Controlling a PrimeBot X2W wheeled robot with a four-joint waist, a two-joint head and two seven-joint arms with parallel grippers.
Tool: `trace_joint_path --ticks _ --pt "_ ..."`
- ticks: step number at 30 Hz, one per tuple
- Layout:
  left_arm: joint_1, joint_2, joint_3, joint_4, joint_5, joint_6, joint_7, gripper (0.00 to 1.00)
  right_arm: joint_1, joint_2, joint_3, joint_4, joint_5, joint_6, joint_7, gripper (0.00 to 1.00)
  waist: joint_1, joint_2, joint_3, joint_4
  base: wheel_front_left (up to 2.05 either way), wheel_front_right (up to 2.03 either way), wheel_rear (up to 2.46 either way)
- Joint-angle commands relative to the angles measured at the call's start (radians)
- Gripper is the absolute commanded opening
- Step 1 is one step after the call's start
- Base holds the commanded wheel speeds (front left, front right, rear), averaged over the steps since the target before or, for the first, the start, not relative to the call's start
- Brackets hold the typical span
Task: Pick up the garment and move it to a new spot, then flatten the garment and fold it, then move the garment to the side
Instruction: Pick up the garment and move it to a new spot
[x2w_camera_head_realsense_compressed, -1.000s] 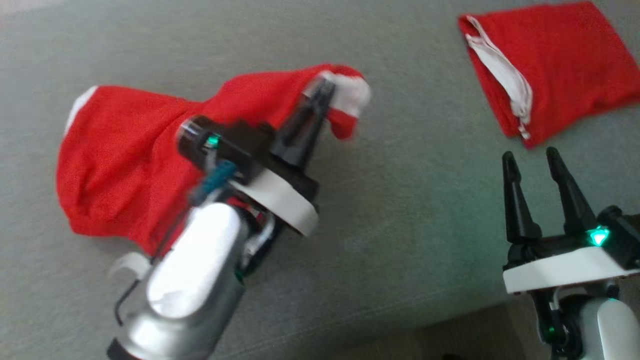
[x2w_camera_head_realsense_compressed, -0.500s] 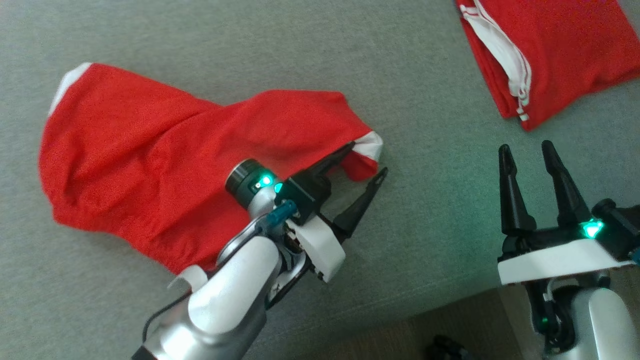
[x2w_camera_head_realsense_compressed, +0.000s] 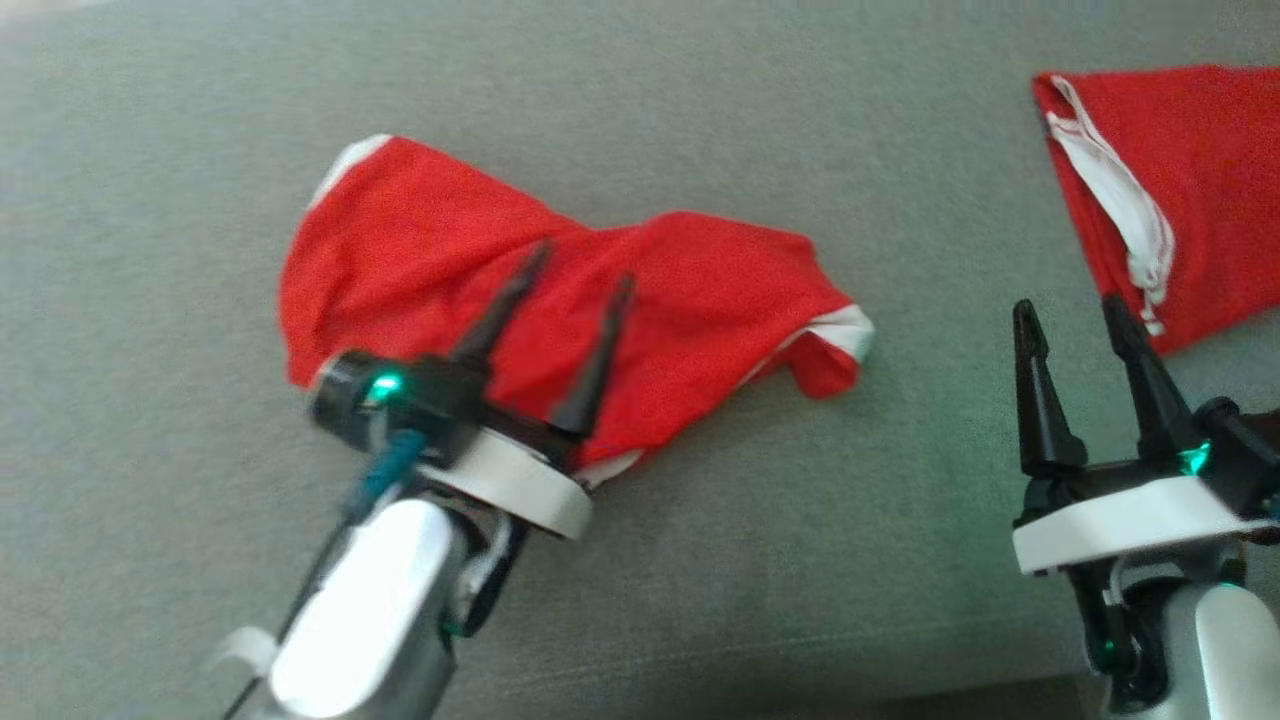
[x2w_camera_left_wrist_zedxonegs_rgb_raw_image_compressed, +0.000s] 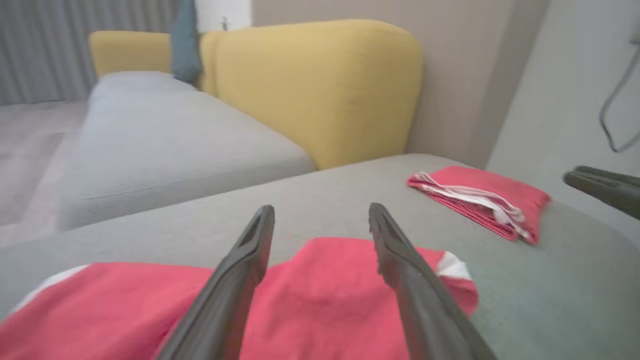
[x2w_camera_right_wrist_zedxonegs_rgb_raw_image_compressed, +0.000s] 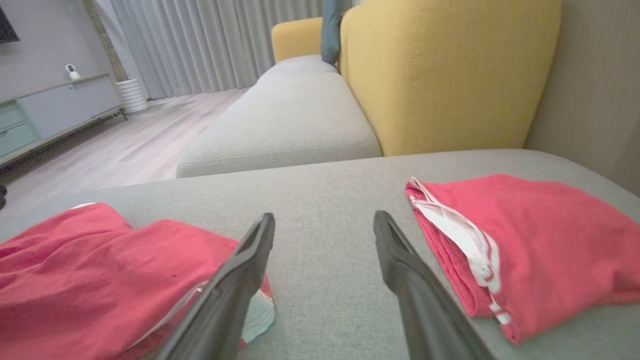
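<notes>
A crumpled red garment (x2w_camera_head_realsense_compressed: 420, 260) with white trim lies on the grey cushion; it also shows as the red garment (x2w_camera_left_wrist_zedxonegs_rgb_raw_image_compressed: 310, 285) and the red garment (x2w_camera_right_wrist_zedxonegs_rgb_raw_image_compressed: 90, 270). My left gripper (x2w_camera_head_realsense_compressed: 582, 268) hovers over its near middle, open, nothing between its fingers; in the left wrist view the left gripper (x2w_camera_left_wrist_zedxonegs_rgb_raw_image_compressed: 320, 212) points past the cloth. My right gripper (x2w_camera_head_realsense_compressed: 1070, 312) stands open at the lower right over bare cushion, apart from the garment. The right gripper (x2w_camera_right_wrist_zedxonegs_rgb_raw_image_compressed: 324, 220) points between the two red cloths.
A second red garment (x2w_camera_head_realsense_compressed: 1180, 190), folded with white trim, lies at the far right, also seen as the folded garment (x2w_camera_right_wrist_zedxonegs_rgb_raw_image_compressed: 525, 240). A yellow sofa back (x2w_camera_left_wrist_zedxonegs_rgb_raw_image_compressed: 320, 85) and a grey seat (x2w_camera_right_wrist_zedxonegs_rgb_raw_image_compressed: 290, 120) rise beyond. The cushion's front edge (x2w_camera_head_realsense_compressed: 900, 700) runs near the bottom.
My left gripper has opened and let go of the garment's white-trimmed corner, which now lies on the cushion. It has drawn back over the cloth. The head camera has shifted.
</notes>
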Motion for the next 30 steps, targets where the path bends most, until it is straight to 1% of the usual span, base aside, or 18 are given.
trace_joint_path --ticks 1,4,7,10,15,19,26,30 --pt "0.0 0.017 0.067 -0.047 -0.012 0.017 -0.011 1.0 0.004 -0.005 0.014 -0.044 -0.008 0.004 0.006 1.0 0.0001 0.0 -0.038 0.043 0.0 0.0 0.0" --pt "0.041 0.026 0.162 -0.08 -0.033 0.046 -0.012 1.0 0.014 -0.005 0.005 -0.055 -0.013 0.004 0.02 1.0 0.0001 0.0 -0.057 0.071 0.0 0.0 0.0" --pt "0.086 0.037 0.253 -0.095 -0.053 0.056 -0.012 1.0 0.024 -0.005 -0.001 -0.062 -0.019 0.004 0.032 1.0 0.0001 0.0 -0.078 0.094 0.0 0.0 0.0" --pt "0.131 0.045 0.333 -0.105 -0.069 0.047 -0.012 1.0 0.036 -0.005 -0.008 -0.066 -0.023 0.004 0.04 1.0 0.0001 0.0 -0.096 0.115 0.0 0.0 0.0" --pt "0.197 0.058 0.424 -0.098 -0.09 0.007 -0.012 1.0 0.056 -0.005 -0.012 -0.067 -0.027 0.004 0.049 1.0 0.0001 0.0 -0.116 0.133 0.0 0.0 0.0" --pt "0.243 0.06 0.443 -0.092 -0.095 -0.03 -0.012 1.0 0.078 -0.005 -0.013 -0.063 -0.03 0.004 0.052 1.0 0.0001 0.0 -0.136 0.133 0.0 0.0 0.0" --pt "0.298 0.066 0.438 -0.089 -0.074 -0.044 -0.012 1.0 0.113 -0.005 -0.012 -0.069 -0.026 0.004 0.06 1.0 0.0001 0.0 -0.173 0.12 0.0 0.0 0.0" --pt "0.326 0.067 0.436 -0.086 -0.062 -0.036 -0.012 1.0 0.133 -0.005 -0.017 -0.076 -0.02 0.004 0.062 1.0 0.0001 0.0 -0.197 0.112 0.0 0.0 0.0"
